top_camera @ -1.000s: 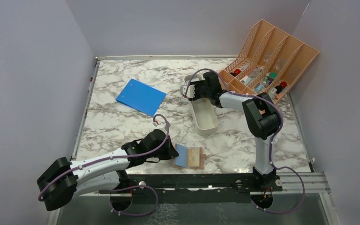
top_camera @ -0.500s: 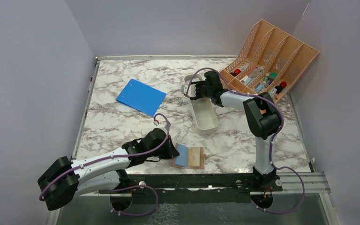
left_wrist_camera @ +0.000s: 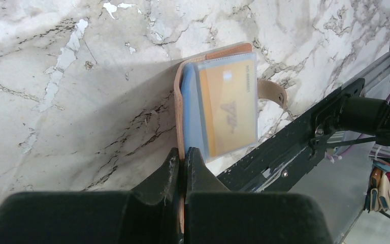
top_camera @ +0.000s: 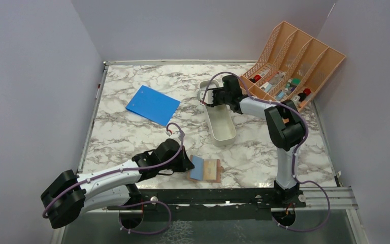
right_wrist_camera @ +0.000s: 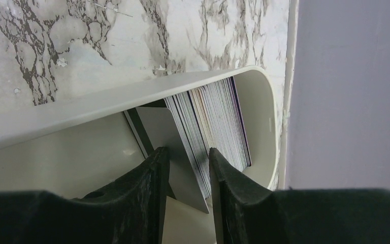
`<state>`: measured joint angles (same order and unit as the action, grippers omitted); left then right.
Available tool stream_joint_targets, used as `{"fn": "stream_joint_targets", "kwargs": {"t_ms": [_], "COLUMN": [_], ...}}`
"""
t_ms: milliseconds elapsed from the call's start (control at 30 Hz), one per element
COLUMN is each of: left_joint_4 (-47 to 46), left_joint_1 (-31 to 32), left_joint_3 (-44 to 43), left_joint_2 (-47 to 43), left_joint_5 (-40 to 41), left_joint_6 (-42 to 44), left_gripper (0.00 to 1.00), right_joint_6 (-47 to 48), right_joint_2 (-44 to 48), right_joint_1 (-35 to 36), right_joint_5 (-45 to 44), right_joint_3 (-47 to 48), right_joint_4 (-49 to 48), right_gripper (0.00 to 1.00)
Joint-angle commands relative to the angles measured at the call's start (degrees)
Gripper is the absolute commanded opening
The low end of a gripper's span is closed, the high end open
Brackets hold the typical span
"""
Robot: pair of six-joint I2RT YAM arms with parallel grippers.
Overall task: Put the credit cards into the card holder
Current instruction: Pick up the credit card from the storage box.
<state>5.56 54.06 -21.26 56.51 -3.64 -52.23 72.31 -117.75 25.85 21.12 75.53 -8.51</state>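
1. At the near edge of the worktop (top_camera: pixel 132 132), the left gripper (left_wrist_camera: pixel 184 157) has its jaws clamped together on the left edge of the card holder (left_wrist_camera: pixel 190 101).
2. The card holder lies open, with its left cover held up off the table. Its long axis runs roughly along the near edge, with the pale blue half toward the left arm and the snap tab pointing right.
3. A gold card (left_wrist_camera: pixel 231 107) sits in the holder's clear sleeve, so at least one card looks stowed. I cannot tell whether more lie beneath it.
4. Further out, the white tray (right_wrist_camera: pixel 106 109) has its long axis running near to far.
5. The right gripper (right_wrist_camera: pixel 188 152) reaches into the tray's far end. Its jaws stand apart on either side of a silver-grey card (right_wrist_camera: pixel 172 132) that leans off the pack, with no pinch visible.
6. The remaining credit cards (right_wrist_camera: pixel 218 122) stand on edge, packed against the tray's rounded far end with their faces across the tray. Most of the job seems left.
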Motion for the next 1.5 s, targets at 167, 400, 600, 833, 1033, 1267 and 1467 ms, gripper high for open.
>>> {"fn": "stream_joint_targets", "kwargs": {"t_ms": [167, 400, 600, 833, 1033, 1267, 1467], "left_joint_4": [-2.02, -2.01, -2.39, -2.97, -2.81, -2.88, -3.60], "left_joint_1": [-0.27, -0.27, -0.27, -0.23, -0.27, -0.26, -0.36], "left_joint_3": [-0.27, -0.12, -0.10, 0.03, -0.27, 0.16, 0.43], "left_joint_2": [-0.76, -0.66, -0.46, 0.16, 0.55, 0.50, 1.11], "left_joint_5": [-0.94, -0.96, -1.05, -1.02, -1.24, -1.02, -0.59], "left_joint_6": [-0.02, -0.15, -0.33, -0.42, -0.19, -0.32, -0.29], "left_gripper": [0.01, 0.01, 0.01, 0.01, 0.01, 0.01, 0.01], "right_joint_6": [2.15, 2.91, 3.61, 4.56, 4.72, 5.35, 5.36], "right_joint_2": [1.99, 2.63, 3.54, 4.29, 4.09, 5.32, 7.43], "right_joint_1": [-0.97, -0.97, -0.97, -0.97, -0.97, -0.97, -0.97], "right_joint_5": [1.46, 1.74, 1.36, 0.50, 1.15, 1.37, 0.83], "right_joint_3": [2.45, 2.81, 2.78, 2.39, 2.74, 3.03, 3.06], "right_joint_4": [1.70, 2.97, 3.78, 5.17, 6.93, 9.39, 11.11], "right_gripper": [0.35, 0.31, 0.29, 0.26, 0.14, 0.01, 0.01]}}
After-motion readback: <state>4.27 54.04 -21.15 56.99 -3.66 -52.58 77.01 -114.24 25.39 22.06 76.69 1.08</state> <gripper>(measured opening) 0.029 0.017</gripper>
